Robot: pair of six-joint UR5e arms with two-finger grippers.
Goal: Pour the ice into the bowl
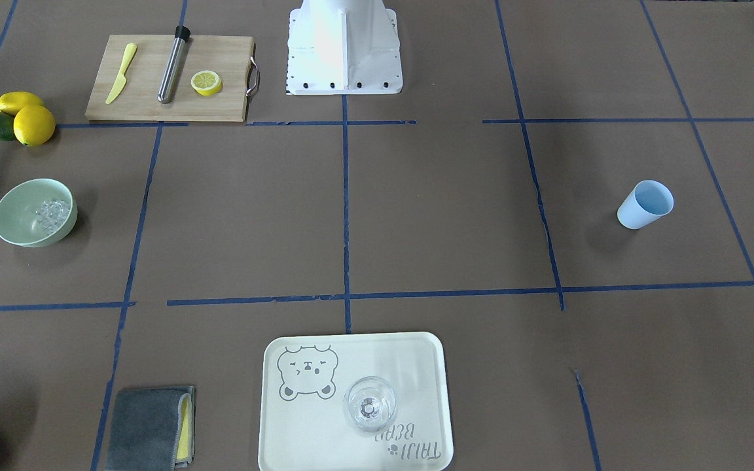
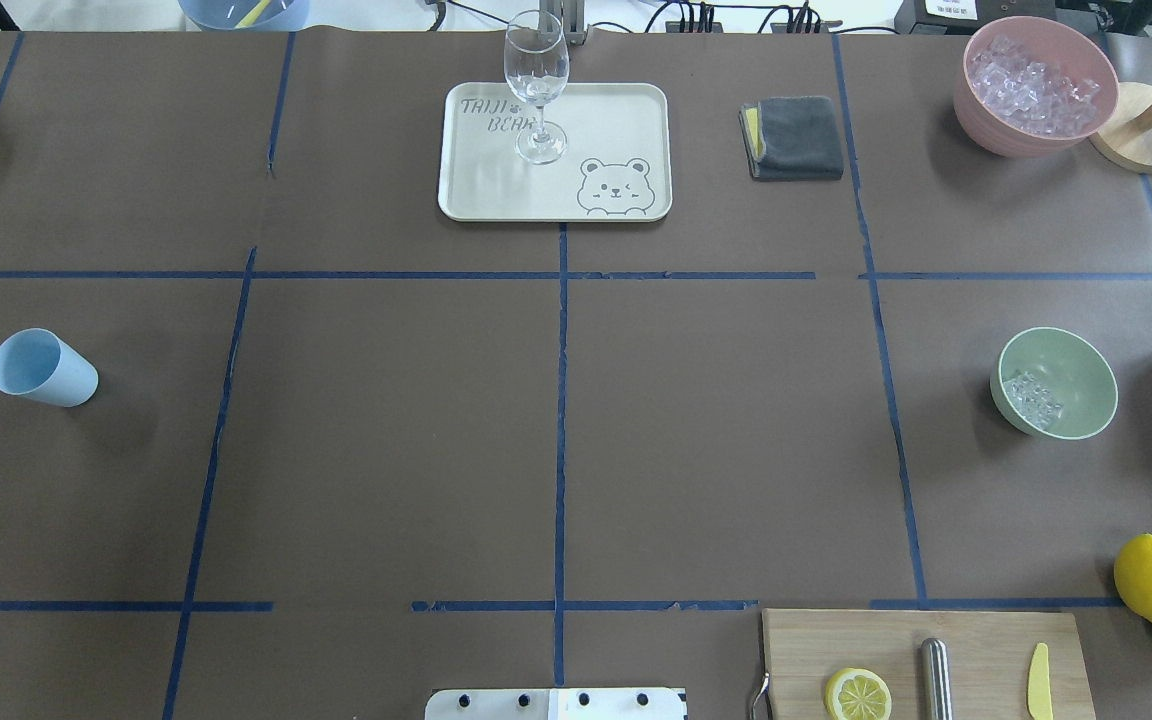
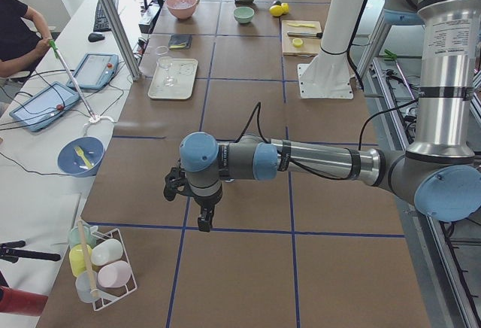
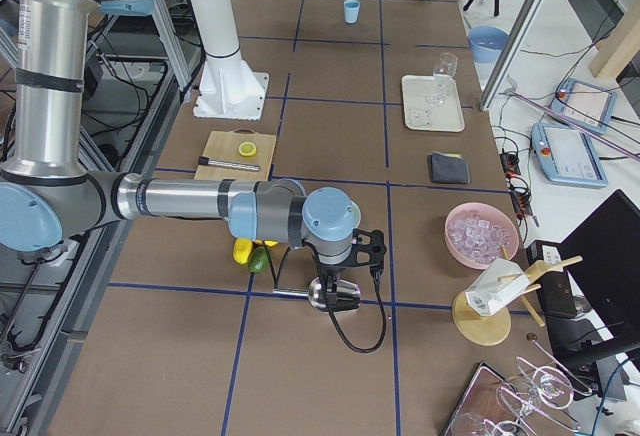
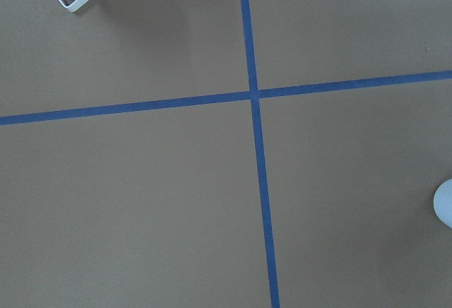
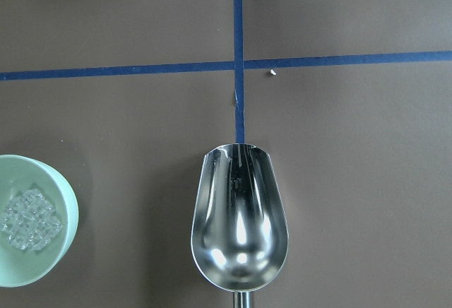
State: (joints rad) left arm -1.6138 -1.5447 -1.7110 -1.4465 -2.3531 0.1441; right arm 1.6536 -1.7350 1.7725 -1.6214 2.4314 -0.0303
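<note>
My left gripper (image 3: 204, 221) and right gripper (image 4: 340, 280) show only in side views, fingers outside both wrist views, so I can't tell if they're spread or pinching. One steel scoop (image 6: 240, 227) lies below my right wrist. One mint bowl (image 6: 42, 241), cut by the frame edge, holds the ice (image 6: 28, 220), too blurred to count.

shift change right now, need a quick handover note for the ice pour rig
Left gripper: hangs over the table near the blue cup; open or shut unclear.
Right gripper: at an empty metal scoop beside the bowl; open or shut unclear.
The ice lies in the bowl; the blue cup stands empty, far across the table.
Done: pour looks complete. Left: nothing visible.
</note>
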